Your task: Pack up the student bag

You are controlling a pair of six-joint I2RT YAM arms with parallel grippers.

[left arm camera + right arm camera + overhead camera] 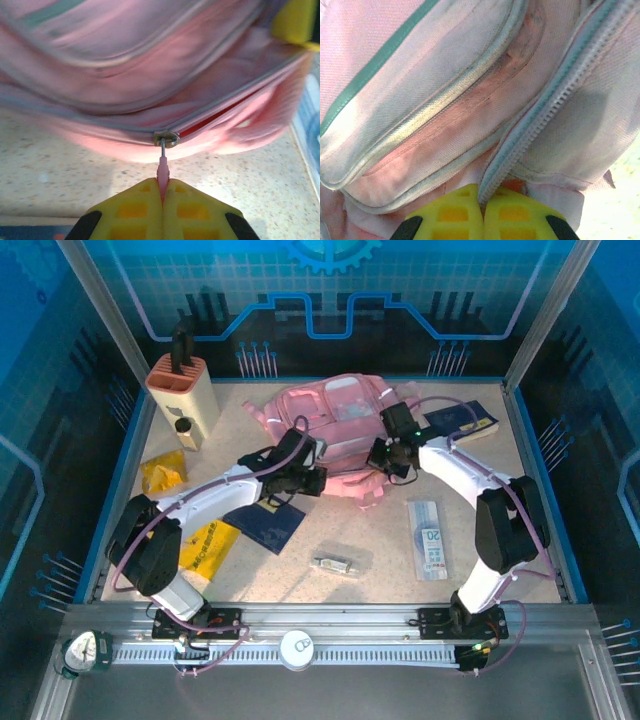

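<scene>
Backpack: pink backpack point(335, 420) lying at the far middle of the worktop point(400, 585), pockets facing up.
Zip: a narrow gap shows beside the metal slider point(166, 138).
Left gripper: left gripper point(163, 186) closed on the pink zip pull point(163, 169), at the backpack's near left side.
Right gripper: right gripper point(482, 196) pinched onto the backpack's fabric at a zip seam.
Far left corner: beige holder point(182, 395), upright.
Left edge: yellow packet point(163, 472).
Far right corner: dark book point(462, 420).
Right edge: clear ruler pack point(428, 538).
</scene>
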